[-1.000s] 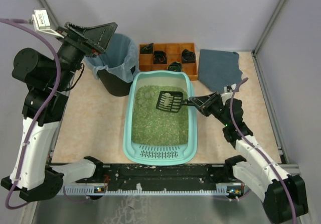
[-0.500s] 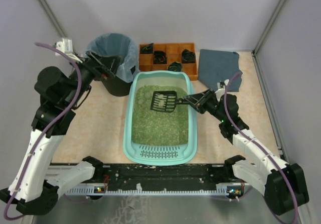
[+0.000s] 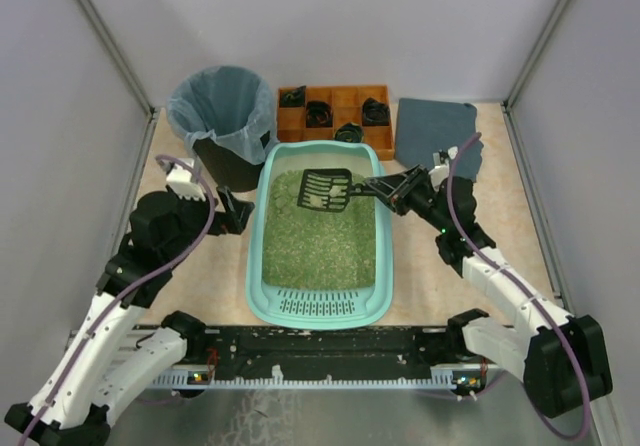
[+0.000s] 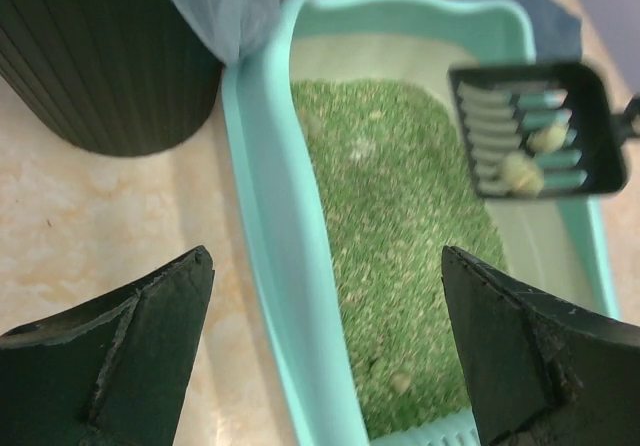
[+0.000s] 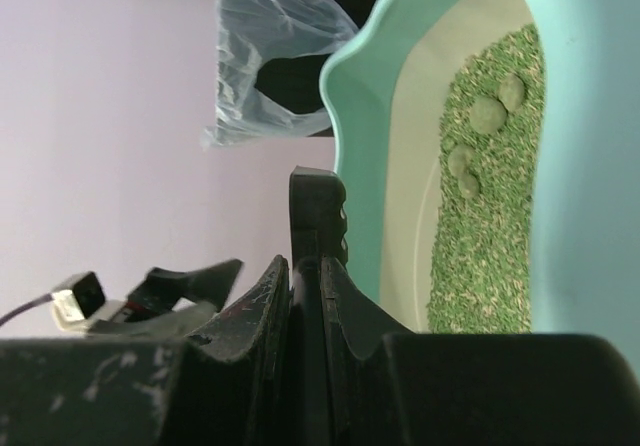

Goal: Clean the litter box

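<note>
litter box (image 3: pixel 320 308) at mid-tabletop, slotted lip toward the arm bases, green litter (image 3: pixel 315 246) spread across its floor. black scoop (image 3: pixel 324 189) held over the far end of the box, clear of the litter, its handle clamped in the right jaws, which are closed tight on it. two pale clumps (image 4: pixel 522 173) lie on the scoop's slots in the left wrist view.

change over the last second: the scoop has travelled from mid-box toward the far left corner, the corner nearest the bin (image 3: pixel 225 161); the left arm (image 3: pixel 160 231) has dropped from beside the bin's mouth to well above the tabletop (image 3: pixel 200 286) just left of the box, left jaws wide apart and holding nothing. judged meaning: a load is lifted and on its way to the bin, and the left arm has cleared that path or may be coming to steady the box.

more clumps (image 5: pixel 487 116) remain in the litter in the right wrist view, so the task looks unfinished.

hidden or unclear: the right wrist view shows the scoop edge-on, its load unseen; the left wrist view cuts off the near end of the box; the dark items in the orange tray (image 3: pixel 345 96) cannot be identified; the overhead view is too small to show clumps in the litter. a grey cloth (image 3: pixel 435 131) lies at far right.
</note>
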`<state>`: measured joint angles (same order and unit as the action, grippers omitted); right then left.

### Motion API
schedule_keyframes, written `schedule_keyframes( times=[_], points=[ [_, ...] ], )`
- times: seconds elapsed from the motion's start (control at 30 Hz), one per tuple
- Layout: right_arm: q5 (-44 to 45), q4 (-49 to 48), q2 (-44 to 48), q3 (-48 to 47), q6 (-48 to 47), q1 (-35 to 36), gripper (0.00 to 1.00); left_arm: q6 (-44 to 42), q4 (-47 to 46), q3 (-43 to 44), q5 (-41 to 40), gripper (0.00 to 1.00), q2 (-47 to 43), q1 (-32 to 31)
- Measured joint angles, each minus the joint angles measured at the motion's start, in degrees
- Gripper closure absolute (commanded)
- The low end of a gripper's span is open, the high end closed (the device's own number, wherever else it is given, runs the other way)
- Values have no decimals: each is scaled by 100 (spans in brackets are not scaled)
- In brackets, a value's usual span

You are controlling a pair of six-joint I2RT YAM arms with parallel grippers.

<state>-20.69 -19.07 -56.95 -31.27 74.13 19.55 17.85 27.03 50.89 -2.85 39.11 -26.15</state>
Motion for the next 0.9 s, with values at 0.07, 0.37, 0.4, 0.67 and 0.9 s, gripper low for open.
schedule_keyframes(
  times=[0.07, 0.37, 0.4, 0.67, 0.9],
  points=[
    [9, 24, -55, -146, 4, 17, 100, -195, -26, -337, 144, 0, -197, 0],
    [483, 640, -566, -1255, -4, 275, 100, -804, -166, -1095, 466, 0, -590, -2],
    [570, 702, -645, -1434, -4, 332, 100, -831, -173, -1137, 446, 0, -601, -2],
    [1202, 1038, -1733, -3182, -26, 710, 100, -949, -173, -1200, 52, 0, -629, 0],
    [1626, 1325, -2979, -4708, -195, 922, 100, -986, -162, -1204, -98, 0, -647, 0]
  ],
)
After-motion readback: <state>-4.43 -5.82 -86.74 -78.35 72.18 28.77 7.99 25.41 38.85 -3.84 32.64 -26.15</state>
